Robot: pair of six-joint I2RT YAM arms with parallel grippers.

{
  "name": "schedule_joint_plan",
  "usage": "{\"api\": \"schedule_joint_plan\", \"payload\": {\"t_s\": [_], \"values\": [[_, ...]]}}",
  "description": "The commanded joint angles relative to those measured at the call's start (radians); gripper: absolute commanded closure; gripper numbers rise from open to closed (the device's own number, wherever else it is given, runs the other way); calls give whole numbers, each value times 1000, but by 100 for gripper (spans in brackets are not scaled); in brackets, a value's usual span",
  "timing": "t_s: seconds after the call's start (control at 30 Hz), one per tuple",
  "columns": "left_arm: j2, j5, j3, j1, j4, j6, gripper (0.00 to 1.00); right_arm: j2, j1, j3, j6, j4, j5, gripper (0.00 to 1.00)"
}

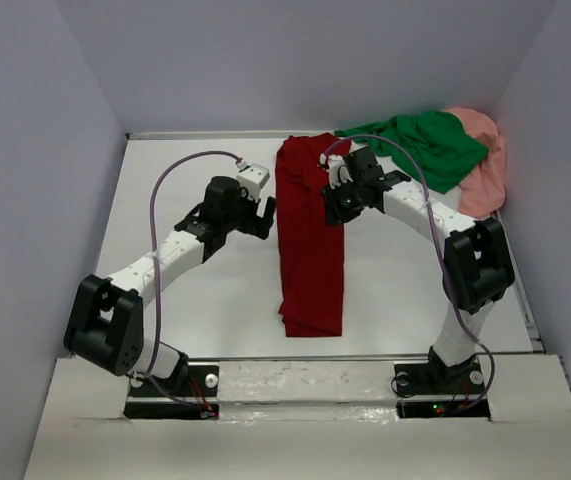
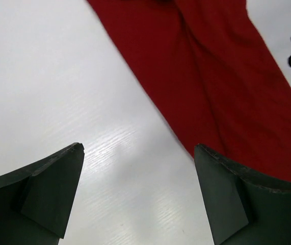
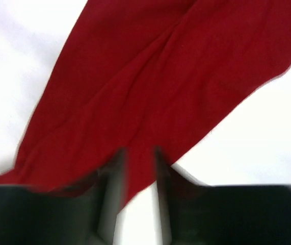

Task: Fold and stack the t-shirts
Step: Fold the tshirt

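Note:
The dark red t-shirt [image 1: 310, 260] lies as a long narrow strip running from far to near down the middle of the table. My left gripper [image 1: 257, 222] is open and empty just left of the strip's left edge; in its wrist view the left gripper [image 2: 137, 148] is over bare table, with the red cloth [image 2: 211, 76] by its right finger. My right gripper [image 1: 337, 205] is at the strip's right edge, upper part. In the blurred right wrist view its fingers [image 3: 140, 153] stand close together with the red cloth's [image 3: 135, 76] edge between them.
The bright green t-shirt [image 1: 425, 145] and the salmon pink t-shirt [image 1: 485, 165] lie crumpled in the far right corner. Grey walls enclose the white table [image 1: 195, 300] on three sides. Purple cables loop above both arms.

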Motion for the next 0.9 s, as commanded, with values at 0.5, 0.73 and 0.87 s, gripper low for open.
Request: {"api": "schedule_joint_plan", "payload": {"t_s": [0.5,0.73,0.87], "values": [[-13,-10,-48,148,89,-113,62,277,5,348,40,62,62,100],[-71,6,-68,149,104,-99,41,466,5,587,103,-71,5,100],[-71,25,-77,148,109,-99,41,454,5,577,156,-180,-55,100]]}}
